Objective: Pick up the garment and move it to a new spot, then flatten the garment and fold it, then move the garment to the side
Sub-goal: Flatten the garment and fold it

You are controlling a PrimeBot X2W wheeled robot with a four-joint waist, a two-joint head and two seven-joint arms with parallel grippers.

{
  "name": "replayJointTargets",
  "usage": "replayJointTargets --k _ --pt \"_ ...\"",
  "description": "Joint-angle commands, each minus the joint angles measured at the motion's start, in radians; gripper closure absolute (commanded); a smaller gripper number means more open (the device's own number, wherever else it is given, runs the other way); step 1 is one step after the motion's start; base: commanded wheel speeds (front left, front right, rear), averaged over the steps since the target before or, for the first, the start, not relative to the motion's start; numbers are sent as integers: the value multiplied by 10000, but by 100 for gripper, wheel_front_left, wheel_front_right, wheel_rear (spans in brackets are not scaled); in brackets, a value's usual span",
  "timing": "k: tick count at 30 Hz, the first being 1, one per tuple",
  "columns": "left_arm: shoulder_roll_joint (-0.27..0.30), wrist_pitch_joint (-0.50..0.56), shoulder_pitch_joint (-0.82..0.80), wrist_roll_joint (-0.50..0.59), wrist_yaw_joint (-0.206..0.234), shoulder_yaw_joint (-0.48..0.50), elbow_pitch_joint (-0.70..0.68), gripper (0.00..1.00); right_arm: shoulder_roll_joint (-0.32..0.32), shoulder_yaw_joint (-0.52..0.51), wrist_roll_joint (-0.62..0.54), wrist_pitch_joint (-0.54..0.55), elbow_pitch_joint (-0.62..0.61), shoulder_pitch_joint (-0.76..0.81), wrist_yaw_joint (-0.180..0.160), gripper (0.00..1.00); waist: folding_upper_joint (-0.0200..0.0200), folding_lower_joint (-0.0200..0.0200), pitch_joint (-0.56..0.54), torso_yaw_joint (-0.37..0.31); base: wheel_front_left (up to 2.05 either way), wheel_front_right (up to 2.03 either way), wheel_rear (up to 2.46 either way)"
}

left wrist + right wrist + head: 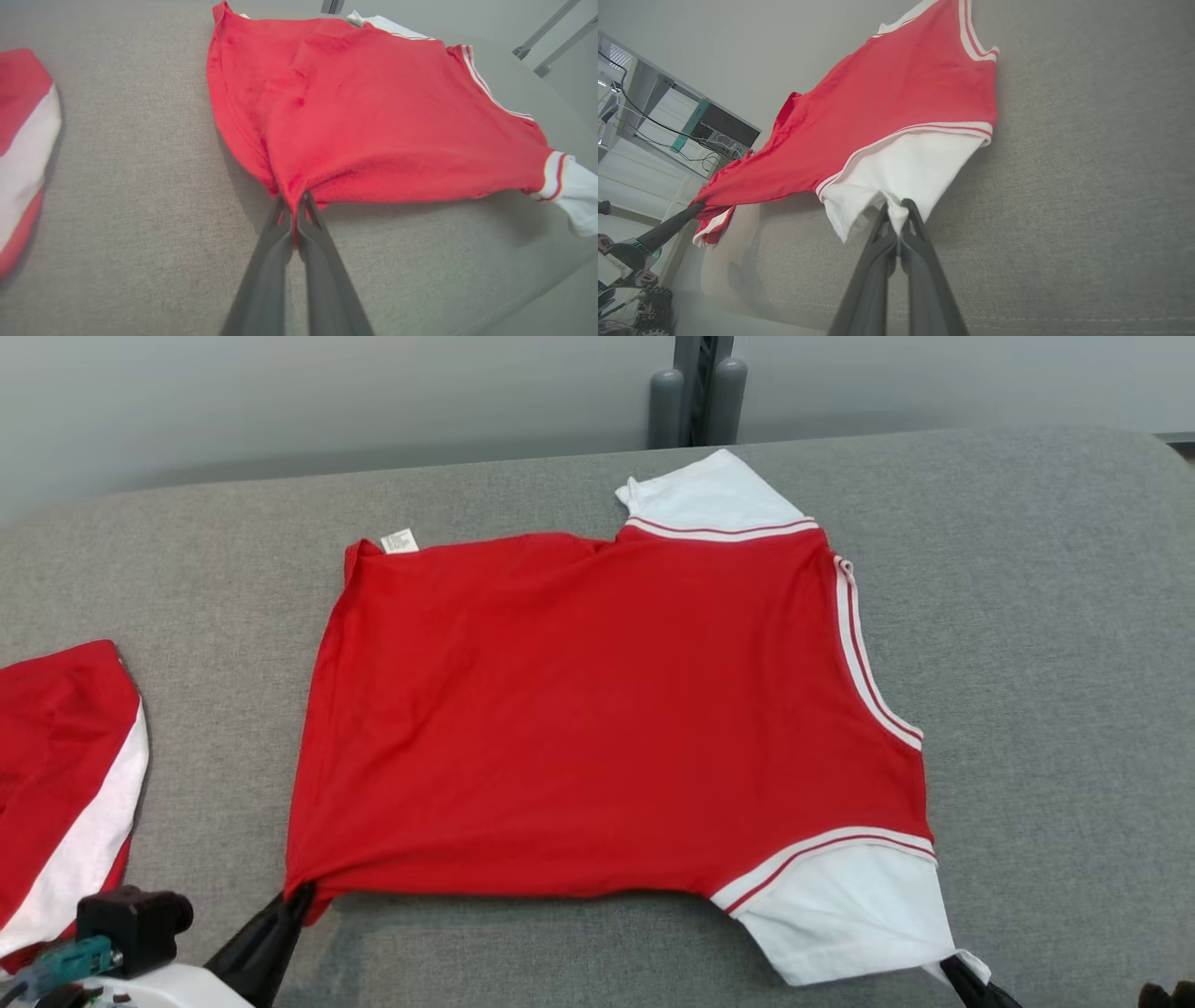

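A red shirt (597, 709) with white sleeves and striped trim lies spread over the grey cushioned surface (1046, 635), collar toward the right. My left gripper (297, 901) is shut on the shirt's near left hem corner, seen as pinched red cloth (294, 196) between the fingers. My right gripper (954, 963) is shut on the edge of the near white sleeve (850, 910), whose cloth (896, 177) bunches between the fingers (911, 219). The near edge of the shirt hangs slightly lifted and stretched between both grippers.
A second red and white garment (65, 784) lies at the left edge of the surface. A grey post (698, 392) stands behind the far edge. Bare grey surface lies to the right of the shirt. Shelving with cables (668, 116) shows beyond the surface.
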Motion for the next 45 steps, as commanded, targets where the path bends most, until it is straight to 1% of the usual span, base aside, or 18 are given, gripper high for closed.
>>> replayJointTargets --k 1,5,8,13,18,20,21,22,23,29,31,33,36,38,42,43,44,45 --pt "318 141 379 -78 411 90 -590 100 310 -429 -311 664 -586 411 2 100 0 -1 -85 -49 0 0 0" --pt "758 365 846 -196 1038 233 -1699 100 1153 -1213 -985 2127 -1697 893 1 100 0 -1 -68 -9 0 0 0" --pt "878 458 942 -251 1253 329 -2109 100 1562 -1507 -1415 3070 -2218 688 1 100 0 -1 19 9 0 0 0" --pt "941 617 575 -241 1220 405 -2152 100 1778 -1675 -1731 3971 -2395 -215 1 100 0 -1 225 -35 0 0 0" --pt "811 929 -128 -330 815 433 -1876 100 1562 -1967 -1731 4503 -1904 -1956 1 100 0 -1 671 -18 0 0 0" --pt "661 1071 -525 -507 518 460 -1707 100 1404 -2106 -1692 4532 -1553 -2675 1 100 0 -1 985 66 0 0 0" --pt "560 1041 -763 -597 455 595 -1572 100 1375 -2053 -1495 4577 -1358 -3090 2 100 0 -1 1129 76 0 0 0" --pt "562 1109 -930 -604 348 631 -1414 100 1231 -2043 -1469 4555 -1175 -3501 1 100 0 -1 1305 81 0 0 0" --pt "433 1140 -1128 -697 235 665 -1267 100 1069 -1999 -1412 4564 -896 -3919 1 100 0 -1 1472 103 0 0 0" --pt "-66 1323 -2313 -872 -448 719 -272 100 455 -1356 -1054 4178 732 -6090 1 100 0 -1 2388 255 0 0 0" --pt "-194 1408 -2563 -892 -610 686 121 100 126 -1041 -1163 3941 1276 -6604 1 100 0 -1 2593 291 0 0 0" --pt "-281 1462 -2740 -945 -673 676 423 100 18 -638 -969 3717 1773 -7050 1 100 0 -1 2749 298 0 0 0" --pt "-367 1470 -2790 -1080 -733 733 735 100 -427 -146 -968 3303 2476 -7553 1 100 0 -1 2860 337 0 0 0" --pt "-370 1506 -2781 -1131 -760 738 847 100 -579 205 -915 2985 2974 -7816 1 100 0 -1 2883 368 0 0 0" --pt "-487 1612 -2826 -1207 -901 618 1009 100 -932 789 -895 2106 3648 -8273 1 100 0 -1 2867 451 0 0 0" --pt "-551 1581 -2863 -1213 -971 601 1029 77 -1048 942 -996 1820 3782 -8364 1 100 0 -1 2856 463 0 0 0" --pt "-619 1553 -2875 -1240 -1023 573 1056 14 -1085 1085 -971 1600 3934 -8381 1 69 0 -1 2840 469 0 0 0" --pt "-664 1531 -2885 -1229 -1037 553 1097 0 -1100 1239 -913 1332 4036 -8402 1 14 0 -1 2819 468 0 0 0"
